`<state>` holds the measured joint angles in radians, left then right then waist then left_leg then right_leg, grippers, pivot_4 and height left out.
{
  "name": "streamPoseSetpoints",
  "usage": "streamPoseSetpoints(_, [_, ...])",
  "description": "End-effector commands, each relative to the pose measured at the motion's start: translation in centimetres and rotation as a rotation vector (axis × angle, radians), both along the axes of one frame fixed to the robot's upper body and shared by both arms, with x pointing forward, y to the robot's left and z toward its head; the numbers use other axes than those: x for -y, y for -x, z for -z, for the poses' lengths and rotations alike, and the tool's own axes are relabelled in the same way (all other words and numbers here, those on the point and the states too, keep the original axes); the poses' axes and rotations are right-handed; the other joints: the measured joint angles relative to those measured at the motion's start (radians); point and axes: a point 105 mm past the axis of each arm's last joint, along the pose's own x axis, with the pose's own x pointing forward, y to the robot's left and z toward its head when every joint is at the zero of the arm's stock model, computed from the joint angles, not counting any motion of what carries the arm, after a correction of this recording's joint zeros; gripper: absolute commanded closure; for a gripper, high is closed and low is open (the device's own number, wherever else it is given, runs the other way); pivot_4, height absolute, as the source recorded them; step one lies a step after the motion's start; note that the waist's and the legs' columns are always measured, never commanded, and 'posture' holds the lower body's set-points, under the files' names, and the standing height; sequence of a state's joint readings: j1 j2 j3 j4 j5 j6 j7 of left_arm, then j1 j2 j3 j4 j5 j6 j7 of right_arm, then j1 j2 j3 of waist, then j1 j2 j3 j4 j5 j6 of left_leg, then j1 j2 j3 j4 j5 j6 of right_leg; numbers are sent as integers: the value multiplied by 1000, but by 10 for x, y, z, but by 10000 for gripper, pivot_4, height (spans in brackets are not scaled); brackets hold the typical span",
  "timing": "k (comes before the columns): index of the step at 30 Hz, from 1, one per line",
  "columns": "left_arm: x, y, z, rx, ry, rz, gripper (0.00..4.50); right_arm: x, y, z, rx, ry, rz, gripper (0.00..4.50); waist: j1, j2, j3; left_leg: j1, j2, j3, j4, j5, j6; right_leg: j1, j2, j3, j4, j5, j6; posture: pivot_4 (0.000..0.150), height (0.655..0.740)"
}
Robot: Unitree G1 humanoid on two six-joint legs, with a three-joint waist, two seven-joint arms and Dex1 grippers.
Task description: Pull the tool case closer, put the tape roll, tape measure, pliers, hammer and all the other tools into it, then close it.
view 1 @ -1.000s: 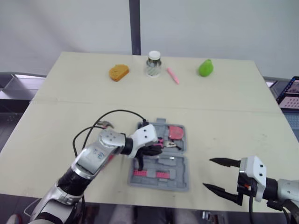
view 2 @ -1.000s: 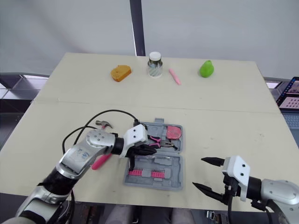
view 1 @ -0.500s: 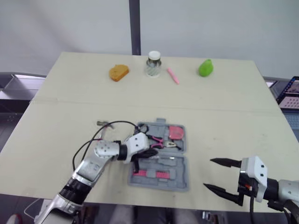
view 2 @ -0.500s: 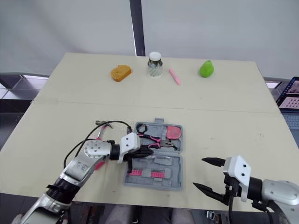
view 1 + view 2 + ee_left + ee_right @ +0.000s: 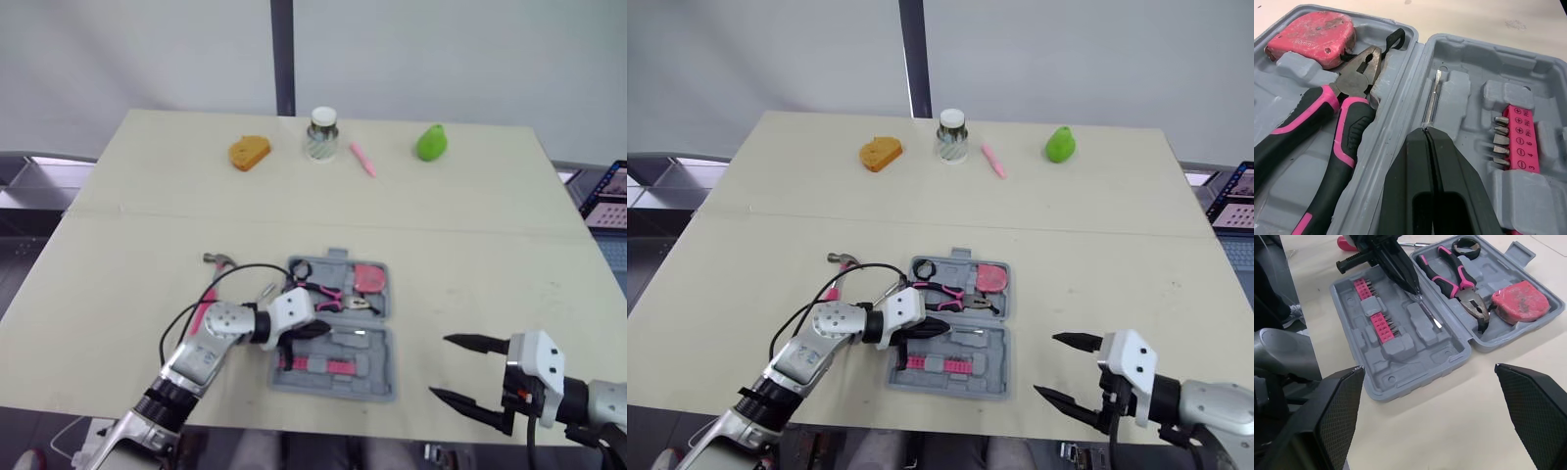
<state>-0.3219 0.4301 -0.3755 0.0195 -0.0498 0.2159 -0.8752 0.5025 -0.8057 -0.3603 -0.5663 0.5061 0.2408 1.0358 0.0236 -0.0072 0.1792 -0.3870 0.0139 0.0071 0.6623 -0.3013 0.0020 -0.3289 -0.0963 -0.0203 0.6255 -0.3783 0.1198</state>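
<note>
The grey tool case [image 5: 374, 368] lies open and flat beneath the left gripper [image 5: 1426, 131]. A thin screwdriver blade [image 5: 1432, 98] juts from that gripper's pressed-together fingertips and rests along a moulded ridge in the near half. Pink bit strips [image 5: 1518, 139] sit on the robot's side of the gripper. On its far side lie pink-and-black pliers [image 5: 1342, 112], closed, with a pink tape measure [image 5: 1312, 39] past their nose and a black tape roll [image 5: 299, 269]. The pink-handled hammer [image 5: 209, 291] lies outside the case, beside the gripper's wrist.
</note>
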Motion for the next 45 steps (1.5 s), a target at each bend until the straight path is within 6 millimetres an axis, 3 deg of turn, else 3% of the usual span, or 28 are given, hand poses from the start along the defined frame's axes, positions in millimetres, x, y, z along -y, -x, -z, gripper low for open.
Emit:
streamPoseSetpoints(1, [0, 2, 8, -13, -18, -4, 44430, -2, 2, -8, 32, -8, -5, 0, 0, 0, 0, 0, 0, 0, 0, 0, 0, 0, 0, 0, 0, 0, 0, 1500, 7159])
streamPoseSetpoints(35, [-4, 20, 59, -118, -148, -6, 44430, -4, -4, -13, 72, -18, 4, 0, 1, 9, -13, 6, 0, 0, 0, -3, 1, 7, -1, 2, -5, 0, 0, 1500, 7159])
streamPoseSetpoints(45, [-1, 21, 65, -133, -152, 5, 44430, -4, -5, -13, 92, -25, 24, 0, 0, 14, -17, 17, 1, 0, -2, -7, 1, 20, -3, 4, -13, 0, 0, 1500, 7159])
